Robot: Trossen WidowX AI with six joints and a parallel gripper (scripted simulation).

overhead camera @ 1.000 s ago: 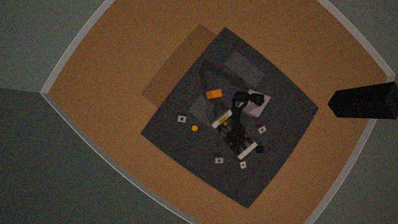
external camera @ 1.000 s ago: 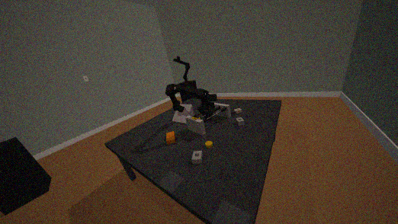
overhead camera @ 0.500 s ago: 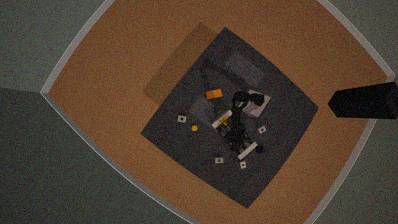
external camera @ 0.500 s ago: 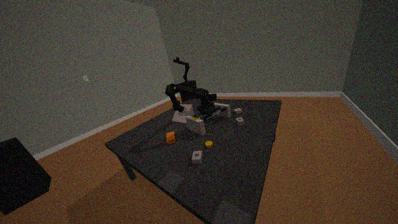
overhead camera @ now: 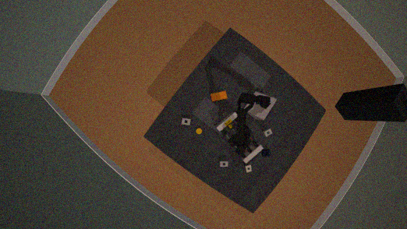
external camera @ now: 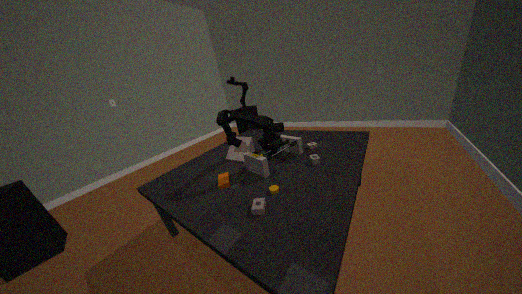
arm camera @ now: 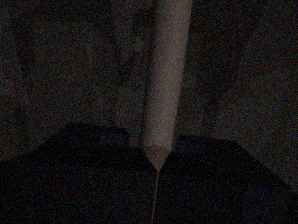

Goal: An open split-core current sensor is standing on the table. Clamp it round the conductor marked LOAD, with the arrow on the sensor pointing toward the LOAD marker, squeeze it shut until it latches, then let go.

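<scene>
Two pale end blocks point(overhead camera: 253, 154) point(external camera: 256, 165) stand on the dark table, with thin conductors between them. A yellow marker point(overhead camera: 228, 123) sits at one block; its lettering is unreadable. My gripper point(overhead camera: 240, 141) is low between the blocks, shut on the current sensor. The sensor is dark and barely tells apart from the fingers; its arrow and latch cannot be made out. In the wrist view a pale conductor point(arm camera: 167, 70) runs down between dark shapes, with a thin line below its pointed lower end. Whether the sensor surrounds the LOAD conductor cannot be told.
An orange block point(overhead camera: 218, 96) point(external camera: 223, 180), a yellow disc point(overhead camera: 199, 131) point(external camera: 274, 189) and several small pale squares with dark centres, one of them a pale square point(overhead camera: 185, 121) point(external camera: 258, 206), lie around the blocks. A pale panel point(overhead camera: 269, 111) is beside the arm.
</scene>
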